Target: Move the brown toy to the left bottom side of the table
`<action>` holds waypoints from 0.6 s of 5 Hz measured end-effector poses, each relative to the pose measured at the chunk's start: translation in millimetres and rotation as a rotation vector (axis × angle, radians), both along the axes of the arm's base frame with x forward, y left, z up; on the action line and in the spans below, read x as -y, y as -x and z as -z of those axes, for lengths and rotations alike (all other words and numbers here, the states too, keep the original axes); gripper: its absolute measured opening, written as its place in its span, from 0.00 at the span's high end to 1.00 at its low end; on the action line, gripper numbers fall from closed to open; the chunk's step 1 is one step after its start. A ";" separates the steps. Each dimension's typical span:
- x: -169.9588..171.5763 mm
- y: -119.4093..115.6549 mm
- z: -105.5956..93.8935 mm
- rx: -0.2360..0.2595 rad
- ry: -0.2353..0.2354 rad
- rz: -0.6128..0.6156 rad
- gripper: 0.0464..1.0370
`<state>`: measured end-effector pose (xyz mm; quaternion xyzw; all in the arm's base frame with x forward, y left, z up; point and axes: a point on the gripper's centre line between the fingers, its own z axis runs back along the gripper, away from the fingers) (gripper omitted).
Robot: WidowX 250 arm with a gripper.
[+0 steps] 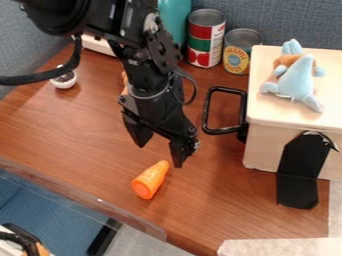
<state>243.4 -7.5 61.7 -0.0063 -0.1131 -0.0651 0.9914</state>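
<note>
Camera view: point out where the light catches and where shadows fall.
In the camera view, the pale box is brighter on top than on its front; in the same view, a small white glint sits at the upper end of the black strap, and soft shadow dims the table beside the box.

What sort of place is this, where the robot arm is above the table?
Probably a robotics lab set up in an office-like room: a black robot arm hangs over a wood-grain tabletop, with a blue-grey, fabric-like partition behind.
</note>
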 end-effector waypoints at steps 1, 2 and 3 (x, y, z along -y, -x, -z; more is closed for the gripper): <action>-0.4 1.7 5.2 -0.023 0.001 -0.006 0.04; -22.6 -15.5 11.4 -0.050 -0.021 -0.087 0.04; -54.6 -39.5 8.6 -0.039 -0.009 -0.184 0.04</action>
